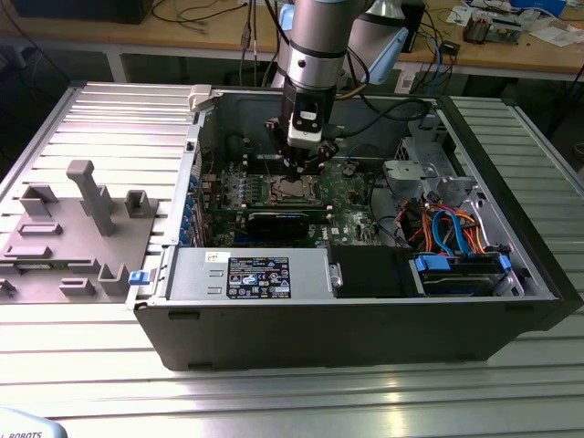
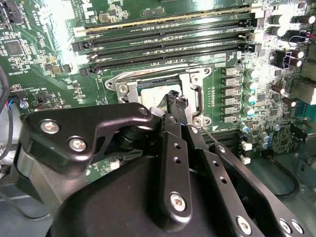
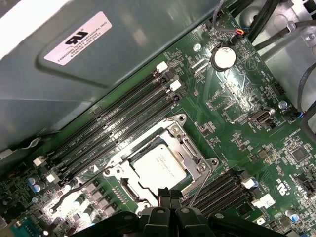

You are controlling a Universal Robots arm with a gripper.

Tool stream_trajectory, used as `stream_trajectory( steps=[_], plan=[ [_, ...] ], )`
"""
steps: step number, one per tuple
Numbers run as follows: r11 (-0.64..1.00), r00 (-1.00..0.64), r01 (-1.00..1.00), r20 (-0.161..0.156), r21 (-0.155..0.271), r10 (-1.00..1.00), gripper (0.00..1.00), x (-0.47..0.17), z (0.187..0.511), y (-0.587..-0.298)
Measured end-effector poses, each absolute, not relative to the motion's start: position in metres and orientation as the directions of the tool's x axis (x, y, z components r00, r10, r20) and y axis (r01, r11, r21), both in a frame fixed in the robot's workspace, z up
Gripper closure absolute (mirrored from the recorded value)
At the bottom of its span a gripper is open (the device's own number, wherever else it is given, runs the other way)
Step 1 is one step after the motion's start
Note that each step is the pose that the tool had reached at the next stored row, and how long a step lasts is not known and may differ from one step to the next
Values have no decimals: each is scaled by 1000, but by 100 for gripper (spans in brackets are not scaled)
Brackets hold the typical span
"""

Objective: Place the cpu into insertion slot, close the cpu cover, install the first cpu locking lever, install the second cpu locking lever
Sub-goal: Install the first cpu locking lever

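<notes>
Cpu: the cpu point(image 3: 160, 168) lies flat in the insertion slot point(image 1: 294, 190), silver top up, in the middle of the green motherboard point(image 3: 232, 94).
Cpu cover: the cpu cover point(image 3: 190, 148) appears to lie down around the chip, which shows through its window.
Exterior view's left: a grey fixture block point(image 1: 82, 196) sits on the ribbed desk point(image 1: 274, 392), right beside the open computer case point(image 1: 365, 328).
Centre: the arm point(image 1: 315, 46) reaches into the case over the socket, with the memory slots point(image 3: 118, 123) just beside it.
Exterior view's right: a drive bay with blue cables point(image 1: 456, 246), away from the work.
Claw: the claw point(image 3: 166, 193) hovers at the socket's edge with its fingertips point(image 2: 175, 101) drawn together. They pinch nothing.
Levers: one thin wire lever point(image 3: 200, 187) slants up beside the claw, seemingly unlatched; another point(image 3: 81, 186) runs along the far side.
Risk: the wire could spring free if it is pushed off-line, and the tips could scrape the cover or nearby capacitors. Uneven pressure might shift the chip on its contacts.
Arm pose: near vertical, wrist pointing straight down, claw low over the board.
</notes>
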State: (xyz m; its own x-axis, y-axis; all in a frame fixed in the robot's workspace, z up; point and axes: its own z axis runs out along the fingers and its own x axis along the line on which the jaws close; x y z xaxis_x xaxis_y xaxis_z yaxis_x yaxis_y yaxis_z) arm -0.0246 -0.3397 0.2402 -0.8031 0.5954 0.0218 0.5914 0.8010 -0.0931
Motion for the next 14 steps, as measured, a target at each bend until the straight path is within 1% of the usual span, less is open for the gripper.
stream_trajectory(
  steps=[14],
  plan=[
    [811, -813, 578, 22, -93, 582, 89, -25, 240, -340]
  ],
)
